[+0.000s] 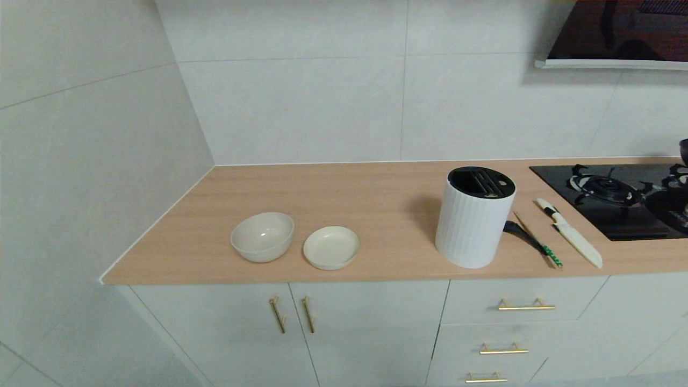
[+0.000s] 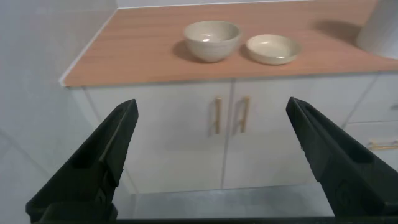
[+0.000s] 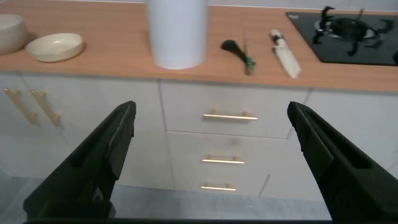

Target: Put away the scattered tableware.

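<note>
On the wooden countertop (image 1: 376, 193) stand a deep cream bowl (image 1: 263, 235) (image 2: 212, 40) and, beside it, a shallow cream dish (image 1: 331, 246) (image 2: 272, 48) (image 3: 55, 46). A white ribbed utensil holder (image 1: 475, 216) (image 3: 176, 31) with a black slotted top stands further right. Next to it lie a black spoon (image 1: 524, 233) (image 3: 235, 50), chopsticks (image 1: 538, 242) (image 3: 247, 56) with green ends and a white knife (image 1: 571, 232) (image 3: 284, 53). My left gripper (image 2: 211, 155) is open, low in front of the cabinet doors. My right gripper (image 3: 211, 155) is open, low in front of the drawers.
A black gas hob (image 1: 623, 196) (image 3: 348, 34) takes up the counter's right end, under a range hood (image 1: 618, 37). Tiled walls close the back and left. Below are cabinet doors with gold handles (image 1: 290, 314) (image 2: 227, 115) and drawers (image 1: 527, 306) (image 3: 230, 116).
</note>
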Available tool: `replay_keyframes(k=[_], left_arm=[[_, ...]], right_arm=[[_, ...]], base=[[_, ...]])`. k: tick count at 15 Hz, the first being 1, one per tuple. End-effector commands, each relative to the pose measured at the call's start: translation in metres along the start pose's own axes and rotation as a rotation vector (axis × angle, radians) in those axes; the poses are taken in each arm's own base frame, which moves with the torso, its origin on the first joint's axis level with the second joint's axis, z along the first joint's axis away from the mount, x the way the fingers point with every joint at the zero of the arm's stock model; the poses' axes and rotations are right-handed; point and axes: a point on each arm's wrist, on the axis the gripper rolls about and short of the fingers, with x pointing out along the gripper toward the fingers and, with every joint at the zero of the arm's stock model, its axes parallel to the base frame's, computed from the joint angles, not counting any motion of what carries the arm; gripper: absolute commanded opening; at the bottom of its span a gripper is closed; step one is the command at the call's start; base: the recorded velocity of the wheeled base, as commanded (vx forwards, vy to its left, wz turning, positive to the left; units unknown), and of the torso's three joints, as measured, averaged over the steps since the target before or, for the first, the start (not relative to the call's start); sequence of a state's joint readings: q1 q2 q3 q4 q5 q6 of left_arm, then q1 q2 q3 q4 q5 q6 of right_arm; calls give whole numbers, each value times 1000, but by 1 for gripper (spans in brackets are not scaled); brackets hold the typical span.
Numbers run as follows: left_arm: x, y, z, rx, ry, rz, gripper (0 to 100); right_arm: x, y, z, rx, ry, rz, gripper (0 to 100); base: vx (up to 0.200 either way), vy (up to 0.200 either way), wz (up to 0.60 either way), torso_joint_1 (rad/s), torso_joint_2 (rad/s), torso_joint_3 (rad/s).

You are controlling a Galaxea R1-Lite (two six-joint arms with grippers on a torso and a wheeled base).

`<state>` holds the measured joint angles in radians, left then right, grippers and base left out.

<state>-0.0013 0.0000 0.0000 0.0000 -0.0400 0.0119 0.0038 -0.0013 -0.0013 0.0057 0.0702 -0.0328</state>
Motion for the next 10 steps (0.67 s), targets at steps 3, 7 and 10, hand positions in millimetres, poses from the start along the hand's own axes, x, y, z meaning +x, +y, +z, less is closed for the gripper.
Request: replay_keyframes(k=[3,7,10], left_arm=[[0,0,0,0,2,0,100],[0,0,0,0,0,0,100],[0,0,0,0,0,-2,100]], right_arm=[[0,0,0,-1,1,0,100],[0,0,0,-1,3,1,100],[0,0,0,-1,3,0,100]], base=[[0,200,0,-2,1,2],[0,200,0,2,4,4],[0,200,0,5,1,5]])
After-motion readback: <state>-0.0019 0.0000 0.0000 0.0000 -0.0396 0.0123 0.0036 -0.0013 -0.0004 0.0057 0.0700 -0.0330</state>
